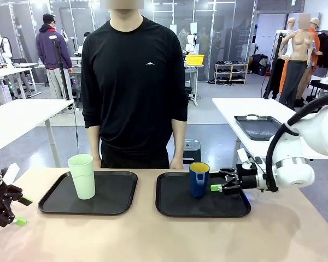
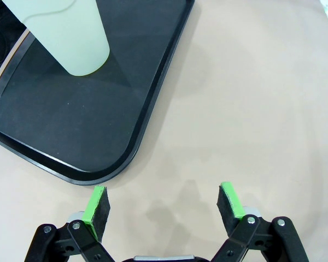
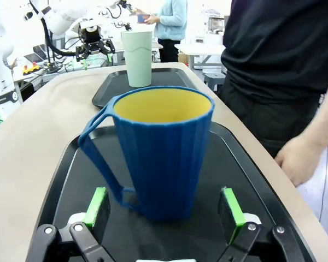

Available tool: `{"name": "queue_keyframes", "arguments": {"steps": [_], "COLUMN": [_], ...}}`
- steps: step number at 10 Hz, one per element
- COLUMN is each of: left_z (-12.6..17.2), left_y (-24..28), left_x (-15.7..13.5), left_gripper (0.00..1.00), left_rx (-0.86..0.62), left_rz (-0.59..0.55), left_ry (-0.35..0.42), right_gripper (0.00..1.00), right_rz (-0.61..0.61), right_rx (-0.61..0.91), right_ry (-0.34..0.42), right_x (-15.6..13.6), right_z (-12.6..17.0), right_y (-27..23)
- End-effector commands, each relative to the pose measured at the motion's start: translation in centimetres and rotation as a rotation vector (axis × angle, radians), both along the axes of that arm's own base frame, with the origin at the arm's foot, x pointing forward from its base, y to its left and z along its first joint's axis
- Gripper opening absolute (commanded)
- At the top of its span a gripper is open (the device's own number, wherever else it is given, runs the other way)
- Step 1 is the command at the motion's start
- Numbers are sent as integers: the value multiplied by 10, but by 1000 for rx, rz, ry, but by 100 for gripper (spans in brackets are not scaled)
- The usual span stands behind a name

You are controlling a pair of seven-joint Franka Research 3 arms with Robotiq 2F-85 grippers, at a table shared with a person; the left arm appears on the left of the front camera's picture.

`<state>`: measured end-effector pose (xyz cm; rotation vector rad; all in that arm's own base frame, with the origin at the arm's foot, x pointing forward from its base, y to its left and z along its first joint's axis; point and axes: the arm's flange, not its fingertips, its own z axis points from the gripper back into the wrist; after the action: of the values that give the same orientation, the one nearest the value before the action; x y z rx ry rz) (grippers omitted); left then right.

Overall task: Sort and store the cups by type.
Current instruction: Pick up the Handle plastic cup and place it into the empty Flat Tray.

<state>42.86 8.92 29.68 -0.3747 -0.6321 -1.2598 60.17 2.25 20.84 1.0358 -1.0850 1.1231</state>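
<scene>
Beige worktop carries two black trays side by side, slightly apart. The person stands at the far edge behind them, hands down by the worktop edge; one hand shows blurred in the right wrist view.

Left tray: pale mint-green tumbler upright on its left half. In the left wrist view the tumbler's rim is cut off by the picture top, only its base and lower wall visible.

Right tray: dark blue mug with yellow inside, upright near the centre. Handle faces the camera in the front view; the right wrist view shows it on the mug's left side there.

Right end effector is level with the mug, just to its right, open; its pads stand just short of the mug base without touching.

Left end effector sits at the worktop's left edge, partly cut off. Its fingers are spread wide over bare worktop, just off the left tray's corner, holding nothing.
</scene>
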Motion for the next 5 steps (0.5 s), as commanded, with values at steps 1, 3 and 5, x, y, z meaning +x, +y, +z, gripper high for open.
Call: {"name": "queue_keyframes", "arguments": {"steps": [1, 3, 5], "left_z": [0, 0, 0], "left_y": [0, 0, 0], "left_x": [0, 0, 0], "left_gripper": [100, 100, 100], "left_rx": [-1, -1, -1], "left_rz": [-10, -10, -10], "left_ry": [-17, -17, -17], "right_gripper": [100, 100, 100], "right_rz": [-22, -53, -124], "right_rx": [-46, -137, -226], "right_ry": [40, 72, 93], "right_x": [-17, -32, -41], "right_z": [18, 36, 51], "right_y": [-18, -33, -39]}}
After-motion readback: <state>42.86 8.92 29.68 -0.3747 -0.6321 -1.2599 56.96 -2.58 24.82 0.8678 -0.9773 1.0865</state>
